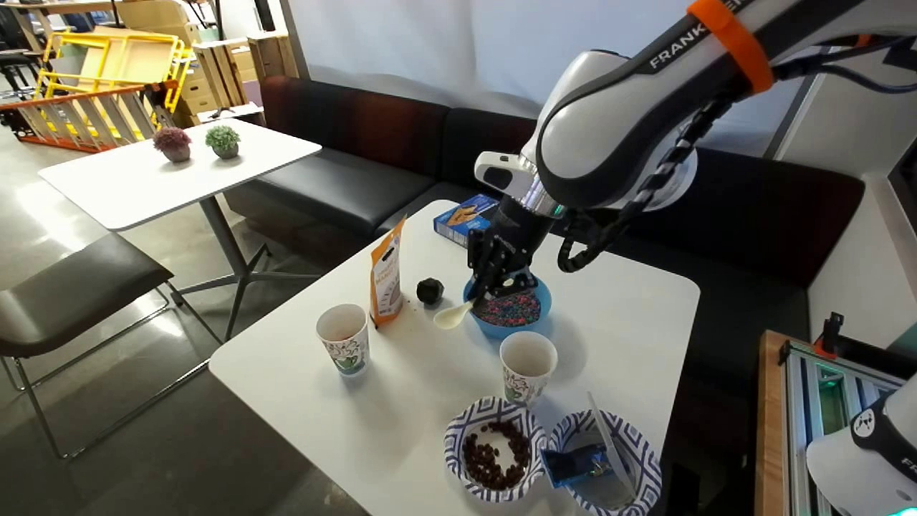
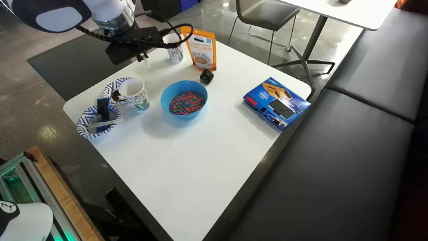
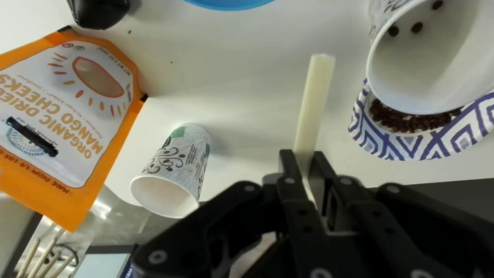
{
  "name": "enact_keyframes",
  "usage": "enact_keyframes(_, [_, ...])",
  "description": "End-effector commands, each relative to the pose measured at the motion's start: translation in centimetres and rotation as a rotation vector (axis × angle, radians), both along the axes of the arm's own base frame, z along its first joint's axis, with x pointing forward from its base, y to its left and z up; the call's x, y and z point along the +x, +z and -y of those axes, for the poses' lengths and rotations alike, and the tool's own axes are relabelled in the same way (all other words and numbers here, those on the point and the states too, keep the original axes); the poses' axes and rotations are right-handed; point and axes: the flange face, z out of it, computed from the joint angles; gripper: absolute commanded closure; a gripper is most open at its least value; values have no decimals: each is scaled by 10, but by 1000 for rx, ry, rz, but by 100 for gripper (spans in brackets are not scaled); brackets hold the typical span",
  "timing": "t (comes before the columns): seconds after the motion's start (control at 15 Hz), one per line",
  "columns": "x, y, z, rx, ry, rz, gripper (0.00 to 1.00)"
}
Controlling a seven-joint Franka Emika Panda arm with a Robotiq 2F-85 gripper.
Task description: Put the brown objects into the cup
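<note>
Many dark-brown lumps (image 1: 487, 469) lie in a blue-and-white paper bowl (image 1: 456, 438); they also show in the wrist view (image 3: 411, 120). A paper cup (image 1: 519, 383) stands beside that bowl. In the wrist view, three brown lumps (image 3: 417, 27) show inside this cup (image 3: 409, 73). Another paper cup (image 1: 347, 352) stands by the orange bag and shows in the wrist view (image 3: 173, 158). My gripper (image 3: 303, 158) is shut on the handle of a cream spoon (image 3: 314, 92). The spoon's pale bowl (image 1: 451, 316) hangs above the table between the cups; whether it holds anything is unclear.
A blue bowl (image 2: 167, 105) of colourful bits stands mid-table. An upright orange mango bag (image 2: 200, 47) and a dark faceted object (image 2: 206, 76) stand close together. A blue box (image 2: 277, 102) lies near the bench. Another paper bowl (image 1: 648, 466) holds a dark packet and a white utensil.
</note>
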Motion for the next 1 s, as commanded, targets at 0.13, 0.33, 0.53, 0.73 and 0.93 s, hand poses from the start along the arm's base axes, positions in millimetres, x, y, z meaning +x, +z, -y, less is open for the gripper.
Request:
enact_keyframes(0.13, [13,-27,12,35,91,18,97])
enact_keyframes(0.33, [27,-46,7,39,124,5,97])
enact_keyframes(0.53, [40,-69,-1,30,163,-14,97])
enact_keyframes(0.73, [53,-91,-9,23,191,-36,97])
enact_keyframes(0.93, [64,-110,-20,18,210,-56,97])
